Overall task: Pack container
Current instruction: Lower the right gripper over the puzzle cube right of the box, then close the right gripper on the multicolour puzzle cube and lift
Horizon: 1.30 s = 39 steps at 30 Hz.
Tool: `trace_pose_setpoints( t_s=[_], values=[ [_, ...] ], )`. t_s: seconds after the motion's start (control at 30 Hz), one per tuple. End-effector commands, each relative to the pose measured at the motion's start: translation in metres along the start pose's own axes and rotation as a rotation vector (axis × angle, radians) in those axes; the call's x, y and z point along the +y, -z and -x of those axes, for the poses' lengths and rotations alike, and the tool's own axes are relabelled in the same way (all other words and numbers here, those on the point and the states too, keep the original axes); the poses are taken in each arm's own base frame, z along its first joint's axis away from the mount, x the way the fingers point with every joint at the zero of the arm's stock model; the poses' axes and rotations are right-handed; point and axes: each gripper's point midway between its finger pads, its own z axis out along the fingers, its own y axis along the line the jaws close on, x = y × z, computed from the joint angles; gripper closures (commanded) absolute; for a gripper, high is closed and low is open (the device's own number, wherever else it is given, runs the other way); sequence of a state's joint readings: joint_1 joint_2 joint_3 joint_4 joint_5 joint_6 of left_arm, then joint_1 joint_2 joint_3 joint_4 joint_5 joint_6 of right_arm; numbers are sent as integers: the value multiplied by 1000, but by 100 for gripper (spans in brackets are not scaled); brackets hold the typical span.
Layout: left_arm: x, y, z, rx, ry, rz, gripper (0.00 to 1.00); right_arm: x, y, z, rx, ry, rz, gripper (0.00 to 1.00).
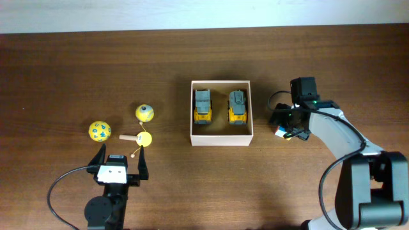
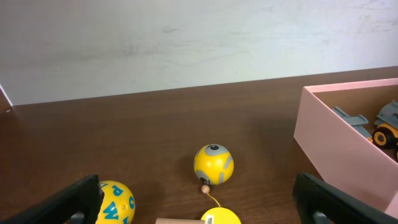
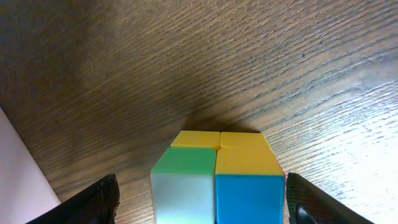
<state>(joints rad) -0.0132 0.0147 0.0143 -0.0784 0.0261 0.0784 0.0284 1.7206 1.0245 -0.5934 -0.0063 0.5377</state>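
Fingers apart, the right hand is straddling the coloured cube, the container lying close on its left; the left hand, likewise spread, is sitting farther off.

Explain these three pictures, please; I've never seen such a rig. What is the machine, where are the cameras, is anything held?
Two robot arms sit at a wooden table. The wide picture looks straight down from above. The other two come from cameras on each arm's wrist, so the dark shapes at their lower corners are that arm's own fingers. The container holds two yellow toy trucks. Left of it lie two yellow balls and a small wooden ball-and-string toy. The left end effector is open and empty. The right end effector is open, fingers either side of a coloured cube on the table. Nothing is held.
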Motion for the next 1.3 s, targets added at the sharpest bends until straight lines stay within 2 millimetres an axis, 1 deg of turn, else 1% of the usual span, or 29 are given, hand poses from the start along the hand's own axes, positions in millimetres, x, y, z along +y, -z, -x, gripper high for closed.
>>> trace_pose_setpoints(
  t_s=[0.0, 0.1, 0.17, 0.23, 0.27, 0.43, 0.87, 0.97, 1.03, 1.1, 1.17, 1.27],
  values=[
    [0, 0, -1, -2, -5, 0, 1, -3, -12, -7, 32, 7, -9, 20],
    [0, 0, -1, -2, -5, 0, 1, -5, -16, -9, 44, 7, -16, 22],
    [0, 0, -1, -2, -5, 0, 1, -5, -17, -9, 47, 8, -18, 26],
    [0, 0, -1, -2, -5, 0, 1, -5, -17, -9, 44, 8, -16, 33],
    [0, 0, -1, -2, -5, 0, 1, -4, -17, -8, 42, 8, -15, 39],
    [0, 0, -1, -2, -5, 0, 1, -4, -17, -7, 39, 8, -13, 53],
    [0, 0, -1, -2, -5, 0, 1, -3, -17, -7, 36, 30, -9, 54],
    [0, 0, -1, -2, -5, 0, 1, 1, -14, -5, 36, 42, 5, 55],
    [0, 0, -1, -2, -5, 0, 1, 6, -8, -2, 34, 67, 29, 55],
    [0, 0, -1, -2, -5, 0, 1, 11, 1, 4, 23, 87, 40, 55],
    [0, 0, -1, -2, -5, 0, 1, 15, 11, 11, 8, 111, 49, 55],
    [0, 0, -1, -2, -5, 0, 1, 22, 32, 22, -19, 160, 61, 55]
  ],
)
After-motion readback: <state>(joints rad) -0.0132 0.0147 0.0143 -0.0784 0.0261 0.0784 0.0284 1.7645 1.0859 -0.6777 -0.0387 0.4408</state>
